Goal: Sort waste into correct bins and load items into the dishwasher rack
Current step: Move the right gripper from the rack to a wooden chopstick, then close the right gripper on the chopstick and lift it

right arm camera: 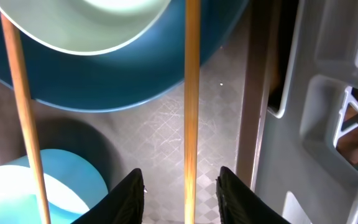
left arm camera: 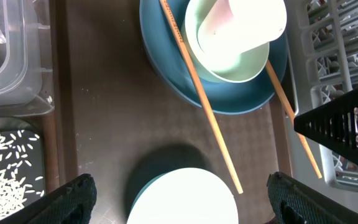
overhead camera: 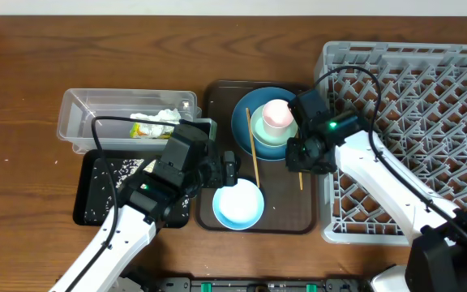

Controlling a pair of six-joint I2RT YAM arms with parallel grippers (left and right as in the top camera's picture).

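On the brown serving tray lies a dark-blue plate (overhead camera: pixel 243 123) carrying a pale-green bowl (overhead camera: pixel 267 135) with a white-pink cup (overhead camera: pixel 278 113) in it. One chopstick (overhead camera: pixel 252 148) leans across the plate. The other chopstick (right arm camera: pixel 191 93) lies by the tray's right rim, and my right gripper (right arm camera: pixel 182 193) stands open astride it with a gap on each side. My left gripper (left arm camera: pixel 182 186) is wide open above the light-blue bowl (overhead camera: pixel 238 204). The napkin (overhead camera: pixel 167 116) and wrapper (overhead camera: pixel 148 128) lie in the clear tub (overhead camera: pixel 79 122). Rice grains (left arm camera: pixel 5 168) sit in the black tray (overhead camera: pixel 87 195).
The grey dishwasher rack (overhead camera: pixel 428 105) fills the right side, its wall right beside the brown serving tray (overhead camera: pixel 282 211). My right arm (left arm camera: pixel 340 124) hangs close to the left gripper's right finger. Bare wooden table (overhead camera: pixel 23 65) lies to the left and back.
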